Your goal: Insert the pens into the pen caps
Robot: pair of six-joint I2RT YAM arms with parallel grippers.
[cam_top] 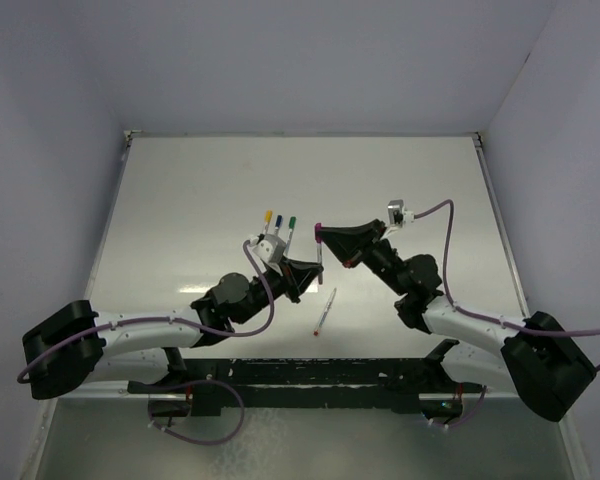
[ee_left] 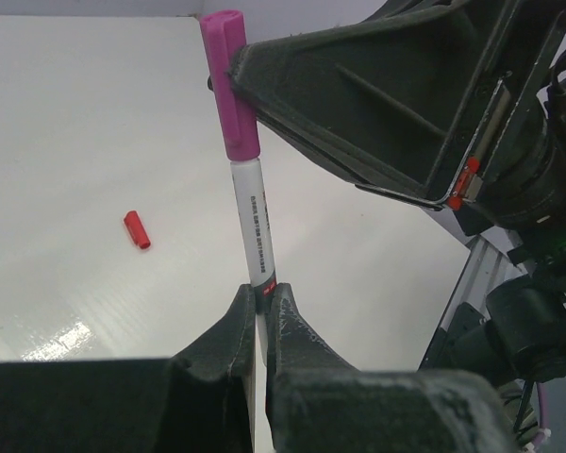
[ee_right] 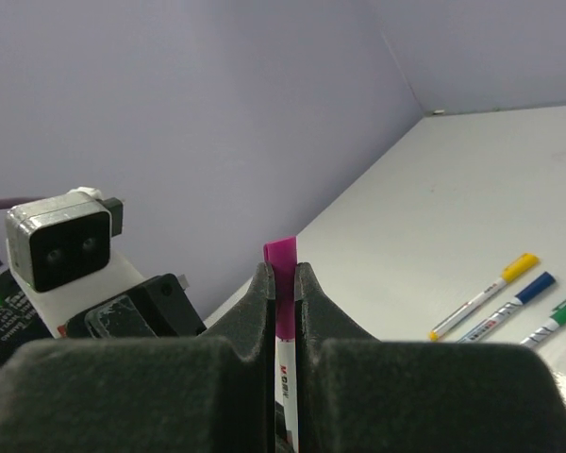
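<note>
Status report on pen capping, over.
Left gripper shut on pen. Right gripper shut on purple cap, cap over pen's top. Red cap and bare pen loose on table, clear of both.

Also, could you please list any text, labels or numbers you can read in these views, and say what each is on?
Nothing reads clearly.
Held pen barrel: dark and red print, too blurred in both wrist views.
Purple cap: no print visible.
Three capped pens lying beyond: barrel print too small to read.
</note>
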